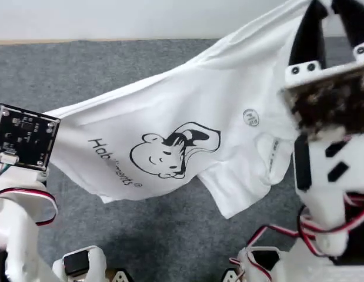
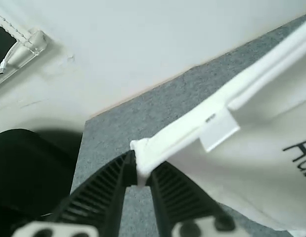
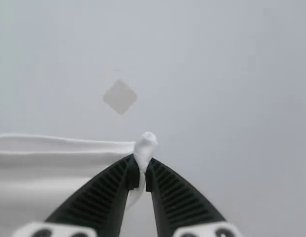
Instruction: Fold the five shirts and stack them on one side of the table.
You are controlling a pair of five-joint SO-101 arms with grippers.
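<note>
One white shirt (image 1: pixel 170 129) with a black cartoon print hangs stretched in the air between my two arms, above the grey table (image 1: pixel 111 64). In the left wrist view my left gripper (image 2: pixel 139 180) is shut on a corner of the shirt's hem (image 2: pixel 143 153), and the cloth (image 2: pixel 251 123) runs away from it with a small white label. My right gripper (image 3: pixel 142 178) is shut on a bunched bit of the shirt's edge (image 3: pixel 145 145), held high at the far right of the table (image 1: pixel 330 12). The shirt's lower part sags toward the table's middle.
The grey table cover (image 2: pixel 192 98) ends at a pale wall (image 1: pixel 140 17) along the far side. Both arm bases (image 1: pixel 82 261) (image 1: pixel 270 261) stand at the near edge. A dark shape (image 2: pixel 24 163) lies beyond the table's left edge.
</note>
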